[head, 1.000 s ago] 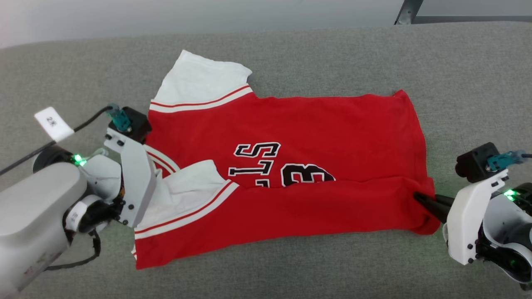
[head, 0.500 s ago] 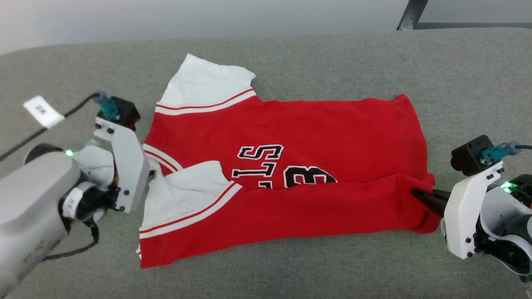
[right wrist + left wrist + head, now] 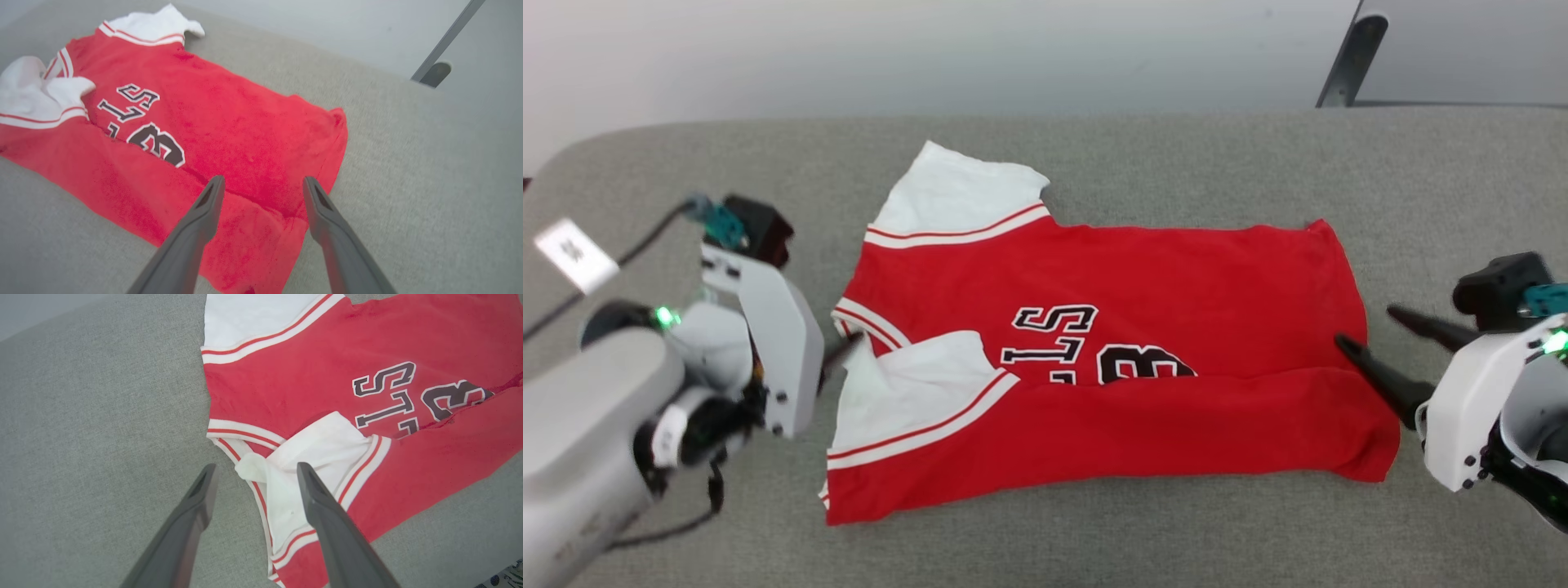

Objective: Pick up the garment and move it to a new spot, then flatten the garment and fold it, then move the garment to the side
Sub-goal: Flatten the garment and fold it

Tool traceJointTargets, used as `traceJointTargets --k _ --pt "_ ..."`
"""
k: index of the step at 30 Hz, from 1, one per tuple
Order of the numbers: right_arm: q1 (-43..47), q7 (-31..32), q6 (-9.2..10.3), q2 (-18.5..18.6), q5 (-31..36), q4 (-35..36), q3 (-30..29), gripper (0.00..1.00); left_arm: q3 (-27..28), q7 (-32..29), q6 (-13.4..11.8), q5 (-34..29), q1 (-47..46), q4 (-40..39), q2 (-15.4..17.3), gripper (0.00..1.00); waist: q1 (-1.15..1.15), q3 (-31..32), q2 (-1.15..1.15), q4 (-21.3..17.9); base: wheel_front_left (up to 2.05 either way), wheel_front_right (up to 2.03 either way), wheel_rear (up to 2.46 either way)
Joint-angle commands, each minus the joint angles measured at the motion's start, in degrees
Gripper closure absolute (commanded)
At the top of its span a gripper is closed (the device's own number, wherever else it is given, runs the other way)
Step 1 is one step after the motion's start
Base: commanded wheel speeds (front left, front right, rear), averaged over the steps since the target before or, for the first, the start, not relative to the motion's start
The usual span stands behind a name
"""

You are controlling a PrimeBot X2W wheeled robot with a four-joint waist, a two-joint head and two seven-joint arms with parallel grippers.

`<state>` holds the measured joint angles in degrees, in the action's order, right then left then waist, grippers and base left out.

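The garment point(image 3: 1143, 286), a red jersey with black lettering and white sleeves, lies flat on the grey padded surface with its near edge folded up over the lower part of the lettering. My left gripper point(image 3: 849, 347) is at the garment's left edge by the folded white sleeve; in the left wrist view the left gripper point(image 3: 256, 467) stands open over the white sleeve tip point(image 3: 249, 469), holding nothing. My right gripper point(image 3: 1365, 325) is open at the garment's right hem; in the right wrist view the right gripper point(image 3: 263, 179) hangs just above the red cloth point(image 3: 245, 147), its jaws apart and empty.
The grey padded surface point(image 3: 1094, 531) stretches wide on every side of the garment. A metal leg point(image 3: 1347, 61) stands beyond its far right edge. A white tag point(image 3: 572, 253) hangs on the left arm's cable.
Both grippers have opened and let go of the garment's folded edge, which stays lying over the lettering. The right fingers have lifted off the hem. The head camera has shifted, moving the picture down.
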<state>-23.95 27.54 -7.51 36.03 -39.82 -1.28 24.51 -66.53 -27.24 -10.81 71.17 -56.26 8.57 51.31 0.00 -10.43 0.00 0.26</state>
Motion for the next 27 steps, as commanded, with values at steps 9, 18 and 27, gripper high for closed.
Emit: traceJointTargets --k 9,18,27 --pt "2.73 -17.88 0.04 -0.77 10.87 3.48 -3.86 0.00 1.30 4.38 -4.92 2.73 6.29 -6.44 2.55 0.00 0.00 2.54 0.00 0.00 0.00 0.00 0.00" --pt "6.57 -31.68 0.05 -8.53 23.17 8.64 -15.32 0.00 4.55 13.73 -7.75 7.48 14.67 -8.94 4.81 0.00 0.00 3.57 0.00 -2.31 0.00 0.00 0.00" --pt "11.02 -26.30 0.05 -13.85 26.15 20.29 -24.50 0.00 3.42 3.18 -10.54 15.06 16.30 -8.26 7.14 0.00 0.00 2.49 0.00 -5.24 0.00 0.00 0.00"
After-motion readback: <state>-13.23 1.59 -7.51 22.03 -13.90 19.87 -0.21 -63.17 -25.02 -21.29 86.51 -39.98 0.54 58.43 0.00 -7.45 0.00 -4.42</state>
